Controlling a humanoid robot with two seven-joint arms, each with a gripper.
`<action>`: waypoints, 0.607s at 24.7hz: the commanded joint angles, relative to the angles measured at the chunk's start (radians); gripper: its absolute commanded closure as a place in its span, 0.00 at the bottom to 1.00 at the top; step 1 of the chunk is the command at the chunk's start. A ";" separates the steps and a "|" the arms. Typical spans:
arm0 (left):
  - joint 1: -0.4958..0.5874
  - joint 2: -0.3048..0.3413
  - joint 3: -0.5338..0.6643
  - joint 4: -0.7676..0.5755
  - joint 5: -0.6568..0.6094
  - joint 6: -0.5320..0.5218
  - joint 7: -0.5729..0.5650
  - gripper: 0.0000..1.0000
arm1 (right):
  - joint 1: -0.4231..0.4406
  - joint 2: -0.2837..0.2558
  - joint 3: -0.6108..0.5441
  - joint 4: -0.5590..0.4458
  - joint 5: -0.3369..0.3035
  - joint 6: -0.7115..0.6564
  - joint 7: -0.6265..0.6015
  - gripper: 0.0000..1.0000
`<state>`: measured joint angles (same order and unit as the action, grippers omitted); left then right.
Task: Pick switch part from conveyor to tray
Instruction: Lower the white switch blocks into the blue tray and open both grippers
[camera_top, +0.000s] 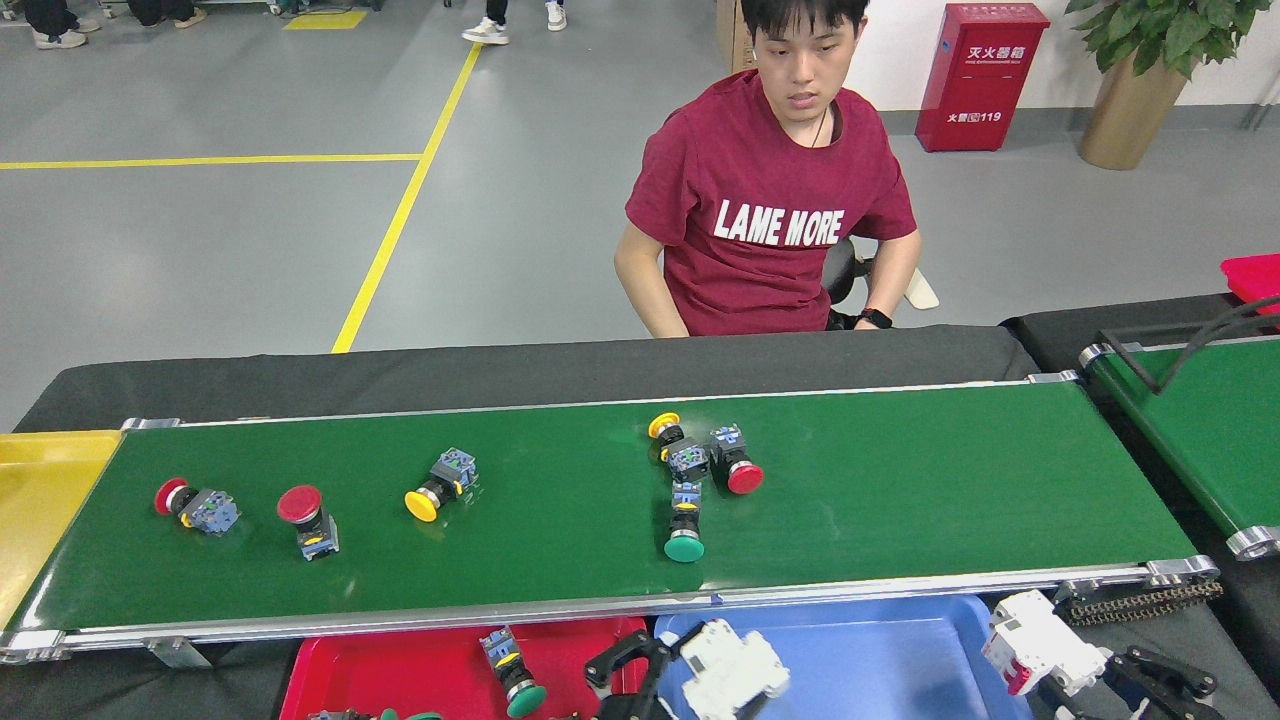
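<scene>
Two white switch parts are off the conveyor (900, 480). One white switch part (730, 668) hangs over the left end of the blue tray (880, 660), with my left gripper (690, 685) opening to let go of it at the bottom edge. The other white switch part (1035, 645) is held by my right gripper (1095, 675), shut on it just past the blue tray's right end, near the belt's drive chain. Both grippers are largely cut off by the frame's bottom edge.
Several push buttons lie on the belt: red ones (190, 505) (305, 515), a yellow one (440, 485), and a cluster (700, 465) with a green one (685, 530). The red tray (420, 670) holds a green button (510, 680). A yellow tray (50, 490) sits left, a second belt (1200, 420) right, and a person (770, 200) sits behind.
</scene>
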<state>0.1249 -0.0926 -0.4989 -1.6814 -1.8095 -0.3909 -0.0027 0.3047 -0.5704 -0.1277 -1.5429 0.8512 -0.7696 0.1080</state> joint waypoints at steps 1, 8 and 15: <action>-0.005 -0.007 -0.029 -0.015 0.001 0.084 -0.023 0.00 | -0.004 0.040 -0.004 -0.014 0.022 -0.016 -0.007 0.73; 0.018 -0.006 0.014 -0.058 0.010 0.101 -0.017 0.00 | -0.012 0.119 0.020 -0.026 0.055 -0.016 0.010 0.03; 0.062 0.010 0.606 -0.096 0.058 0.144 0.021 0.00 | -0.042 0.107 -0.107 -0.052 -0.070 -0.016 0.004 0.07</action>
<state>0.1885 -0.0927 0.0299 -1.7646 -1.7618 -0.2495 0.0017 0.2818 -0.4576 -0.2069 -1.5797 0.8009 -0.7696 0.1208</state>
